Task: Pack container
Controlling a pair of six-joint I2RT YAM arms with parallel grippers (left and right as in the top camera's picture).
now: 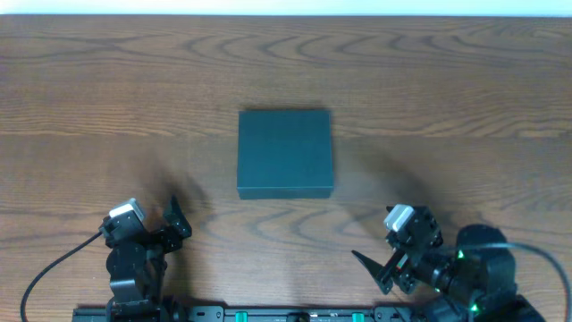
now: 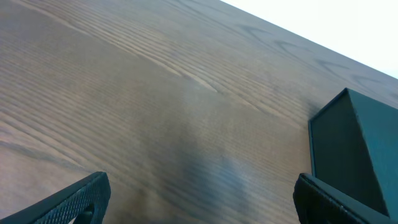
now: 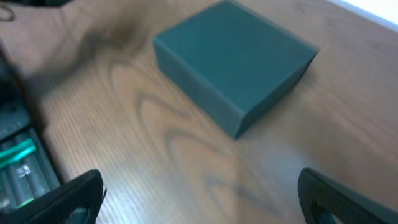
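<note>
The container (image 1: 285, 153) is a dark teal-green rectangular box, shut, lying flat in the middle of the wooden table. It shows at the right edge of the left wrist view (image 2: 354, 149) and at the top of the right wrist view (image 3: 236, 59). My left gripper (image 1: 174, 219) is open and empty near the front left, well short of the box; its fingers show wide apart in the left wrist view (image 2: 199, 199). My right gripper (image 1: 384, 255) is open and empty near the front right, its fingers spread over bare wood (image 3: 199, 199).
The wooden table (image 1: 107, 80) runs to a white strip along the far edge. A black rail with green parts (image 1: 268, 315) lies along the front edge and shows at the left of the right wrist view (image 3: 18, 162). No snack packets are in view.
</note>
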